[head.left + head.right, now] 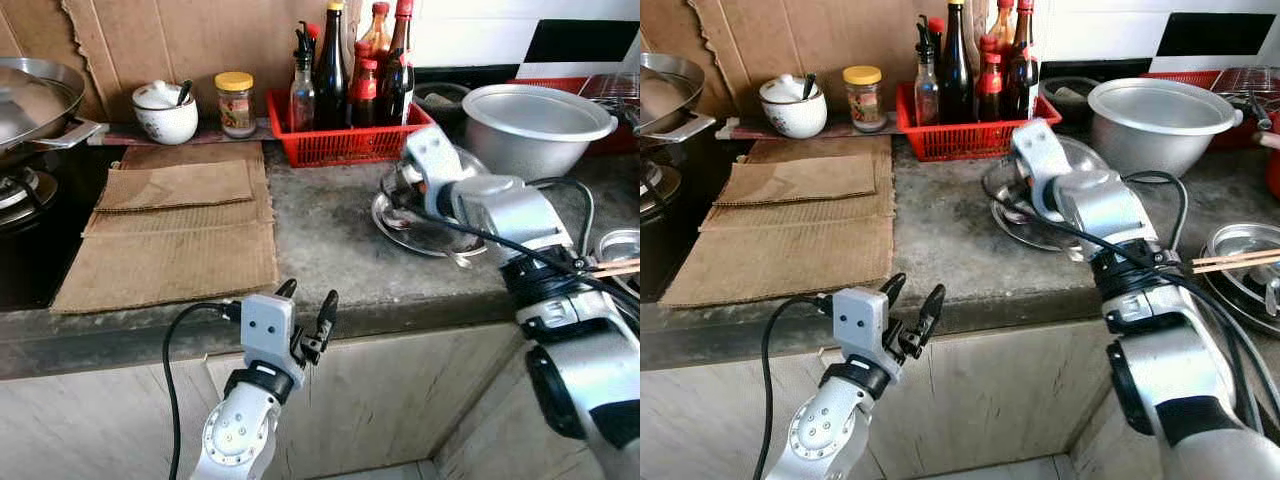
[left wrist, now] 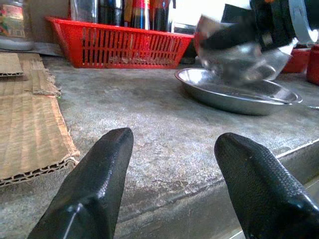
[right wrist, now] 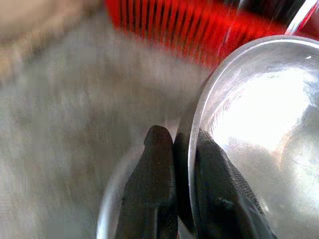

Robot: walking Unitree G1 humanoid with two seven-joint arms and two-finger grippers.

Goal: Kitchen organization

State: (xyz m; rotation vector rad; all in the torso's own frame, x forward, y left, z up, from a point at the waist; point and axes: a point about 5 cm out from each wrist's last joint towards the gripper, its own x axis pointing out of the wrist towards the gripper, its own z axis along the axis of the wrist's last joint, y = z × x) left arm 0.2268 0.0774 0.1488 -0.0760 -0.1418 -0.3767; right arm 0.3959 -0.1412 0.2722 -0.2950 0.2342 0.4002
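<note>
While the left gripper [image 1: 308,318] hangs open and empty at the bottom centre of the left eye view, just off the counter's front edge, the work is with the right gripper [image 3: 187,164], which the right wrist view catches with its two black fingers closed on the rim of a steel bowl [image 3: 259,124], one finger inside the wall and one outside. That bowl sits in the middle right of the frame, tilted over a steel plate [image 2: 239,97] and, by the left wrist view, lifted or tipped off it rather than lying flat. It should handle as a light, stiff thing, thin metal that won't bend, but polished and slick, so a pinch on the rim alone may let it swing or slip; a deep bite on the rim, wall between the pads, looks like the right hold, and it already has that. Under it the counter [image 1: 320,230] is rough grey stone, flat and grippy, with room in the middle. On the left of the frame lie sheets of cardboard [image 1: 170,225], beyond them a wok [image 1: 30,100] on the hob at the upper left. Along the back, top centre, stand a white pot [image 1: 165,112], a yellow-lidded jar [image 1: 236,102] and a red basket [image 1: 345,135] of bottles. At the upper right rests a big metal basin [image 1: 535,122]; chopsticks [image 1: 1235,262] lie across a steel bowl at the right edge.
</note>
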